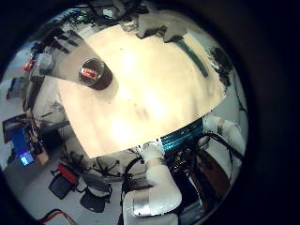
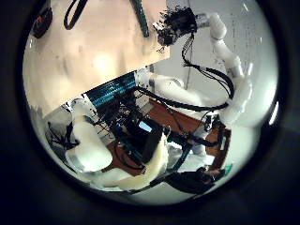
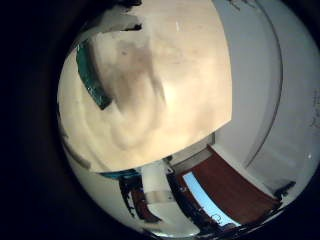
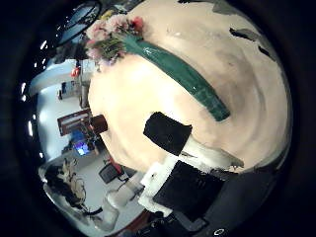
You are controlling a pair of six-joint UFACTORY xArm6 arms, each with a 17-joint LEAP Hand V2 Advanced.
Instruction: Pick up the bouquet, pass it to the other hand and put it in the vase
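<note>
The bouquet [image 4: 176, 72] lies flat on the table [image 4: 237, 89], its flower heads [image 4: 109, 35] near one edge and its long wrapped stem pointing toward the middle. My right hand [image 2: 178, 23] hangs just above the stem end [image 2: 141, 17], fingers loosely spread and holding nothing; one finger [image 4: 168, 133] shows below the stem. The vase [image 1: 94, 72], a dark cylinder, stands upright on the table [image 1: 150, 94] apart from the bouquet [image 1: 192, 52]. My left hand is high above the table, and some of its fingertips show.
The table's near edge runs past the left arm [image 1: 155, 183] and a rack of equipment [image 2: 112, 94]. The right arm [image 2: 225, 66] reaches in over the table. Chairs and clutter stand on the floor beyond the vase side [image 1: 66, 183].
</note>
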